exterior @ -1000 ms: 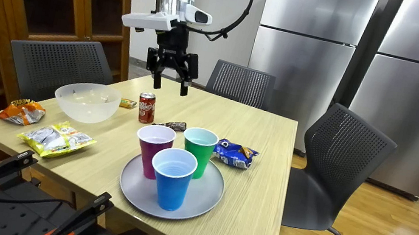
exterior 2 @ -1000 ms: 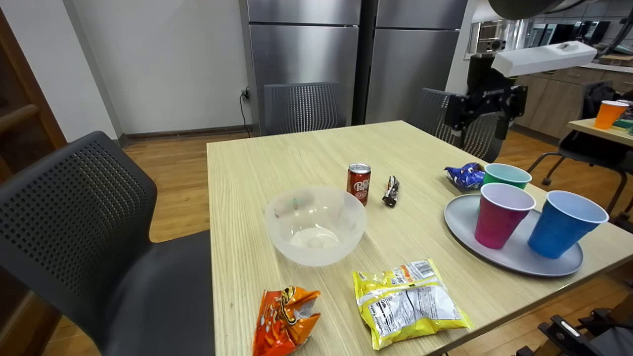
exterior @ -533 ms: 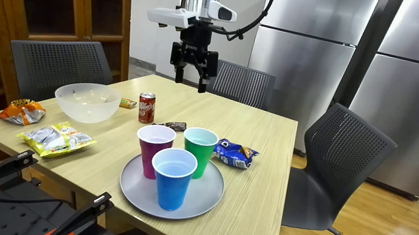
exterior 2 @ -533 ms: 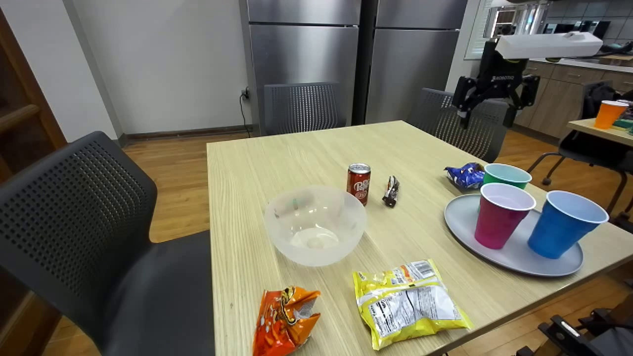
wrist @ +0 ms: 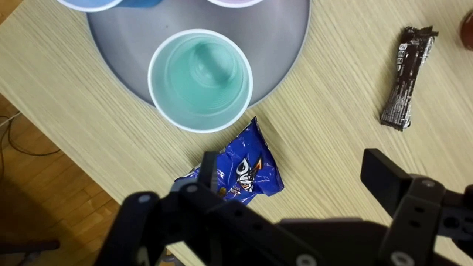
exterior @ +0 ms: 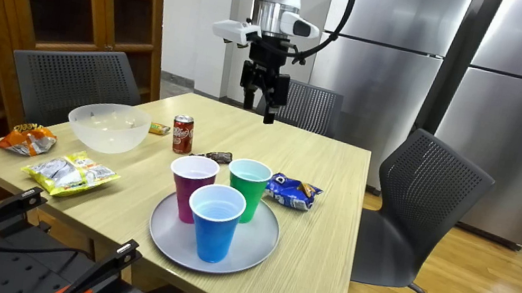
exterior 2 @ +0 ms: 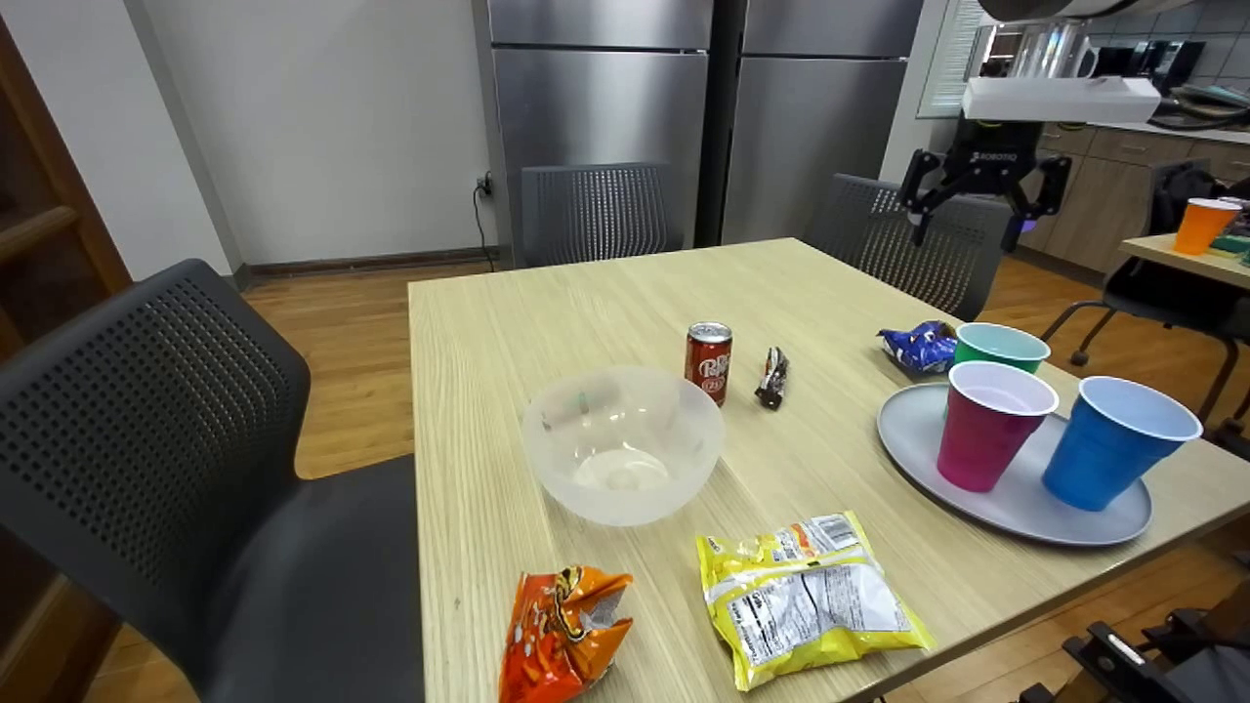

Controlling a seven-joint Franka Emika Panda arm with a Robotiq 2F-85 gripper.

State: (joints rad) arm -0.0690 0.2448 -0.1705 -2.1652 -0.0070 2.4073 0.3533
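Claw is hanging wide-jawed and empty, with the blue bag lying below, towards nine o'clock from its centre in the wrist view.

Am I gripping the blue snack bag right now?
No, in an exterior view the gripper hangs open in the air, clear of the blue snack bag on the table.
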